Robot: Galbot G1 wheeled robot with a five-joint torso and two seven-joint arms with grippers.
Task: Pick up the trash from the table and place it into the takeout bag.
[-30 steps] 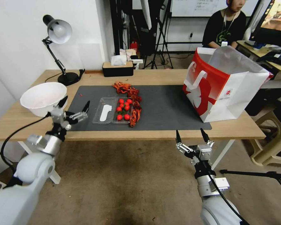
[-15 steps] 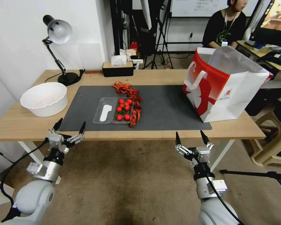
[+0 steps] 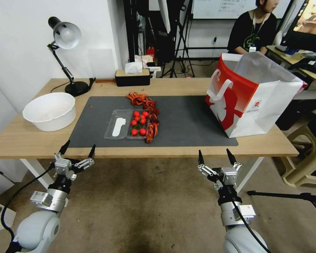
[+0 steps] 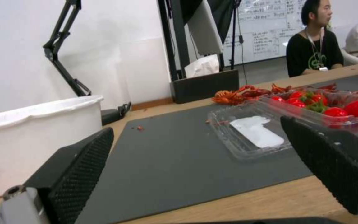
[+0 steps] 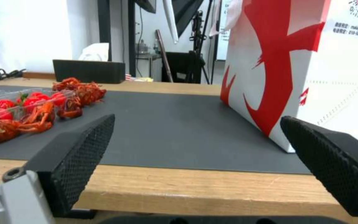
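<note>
Both grippers, left (image 3: 77,149) and right (image 3: 216,157), are hanging just in front of the counter (image 3: 24,140) edge, jaws spread; best keeping clear of the bag (image 3: 256,102).

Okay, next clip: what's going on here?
Nothing is being handled. Both arms hang in front of the table's near edge: the left gripper and the right gripper are open and empty. On the dark mat lie a clear tray of tomatoes and reddish crayfish scraps. A white basin stands at the table's left end, the red-and-white takeout bag at the right.
</note>
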